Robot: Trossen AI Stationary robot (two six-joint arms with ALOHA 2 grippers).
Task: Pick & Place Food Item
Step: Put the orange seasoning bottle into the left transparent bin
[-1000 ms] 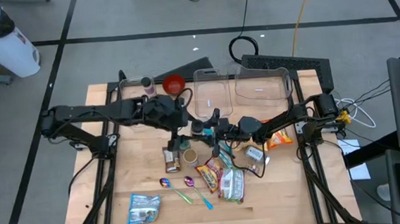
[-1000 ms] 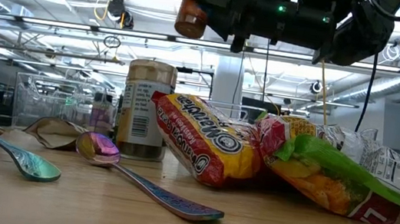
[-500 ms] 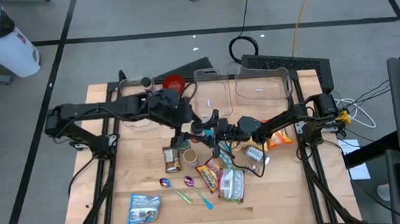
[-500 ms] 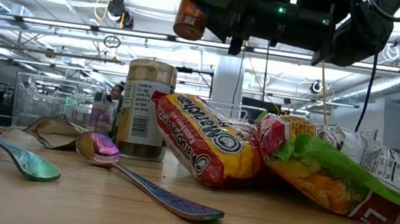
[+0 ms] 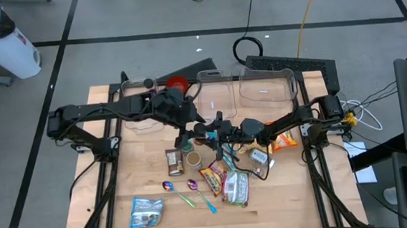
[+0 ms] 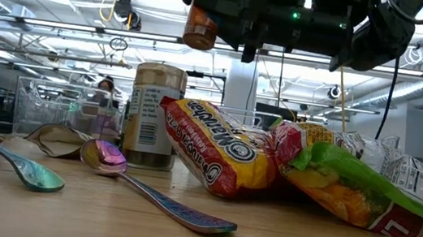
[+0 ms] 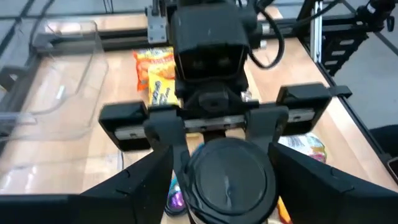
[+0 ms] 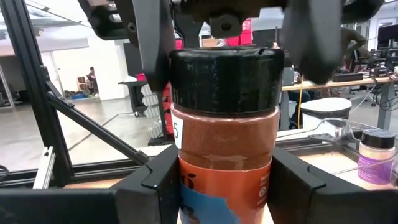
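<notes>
Table contents, nearest edge first.

Blue-white packet (image 5: pixel 146 212): lies flat near the front left of the wooden table (image 5: pixel 295 194).

Two iridescent spoons (image 5: pixel 179 190): side by side just behind and right of the packet, bowls toward the far side.

Noodle packets (image 5: pixel 228 183): an orange-red pack and a green-and-white pack, overlapping, right of the spoons.

Brown pouch (image 5: pixel 174 160) and upright tin (image 5: pixel 192 158): just beyond the spoons, next to each other.

Spice jar (image 6: pixel 203 21): black cap, reddish-brown contents, held upright in the air above the tin, mid-table.

Right gripper (image 8: pixel 225 180): reaches in from the right, fingers closed on the jar's lower body, below the cap.

Left gripper (image 7: pixel 225 167): comes from the left and above, fingers standing either side of the jar's black cap; whether they press on it cannot be told.

Orange snack bag (image 5: pixel 285 140): right side, under the right arm.

Clear bins (image 5: pixel 266 88): three, along the far edge, left to right.

Red cup (image 5: pixel 177 83) and a small clear jar (image 5: pixel 147 85): by the left bin.

A person (image 6: pixel 106 87) shows in the room beyond, small and indistinct.
</notes>
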